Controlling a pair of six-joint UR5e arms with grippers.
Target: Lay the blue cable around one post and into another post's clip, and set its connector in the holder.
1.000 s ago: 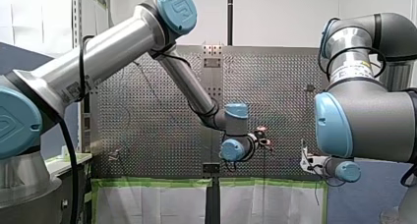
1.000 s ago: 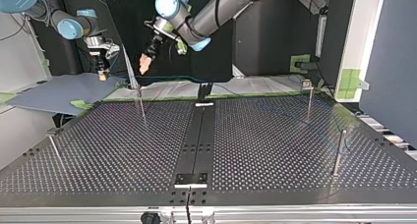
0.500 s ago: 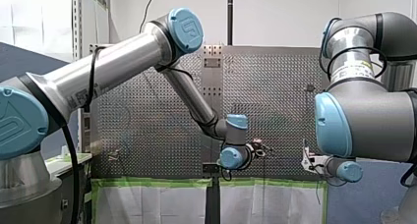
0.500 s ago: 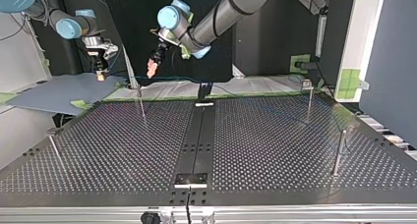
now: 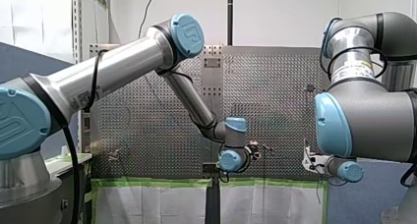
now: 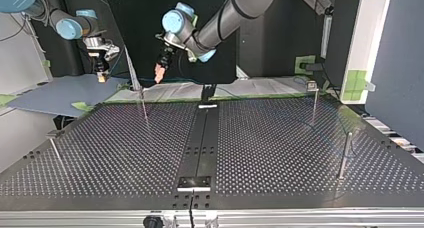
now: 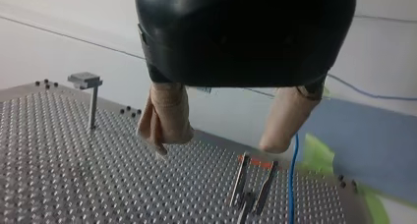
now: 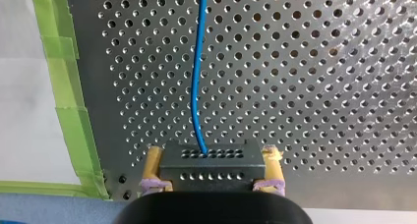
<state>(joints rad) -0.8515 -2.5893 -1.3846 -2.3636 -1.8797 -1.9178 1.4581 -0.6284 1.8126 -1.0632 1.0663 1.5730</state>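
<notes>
Blue cable [image 8: 197, 76] runs from the black connector [image 8: 210, 175], which the right gripper [image 8: 214, 157] clamps above the perforated table [image 8: 319, 62], anchoring that end. Left wrist view: the left gripper [image 7: 216, 146] hangs spread and empty beside the cable near a clip post [image 7: 240, 180], apparently ready to guide it.
</notes>
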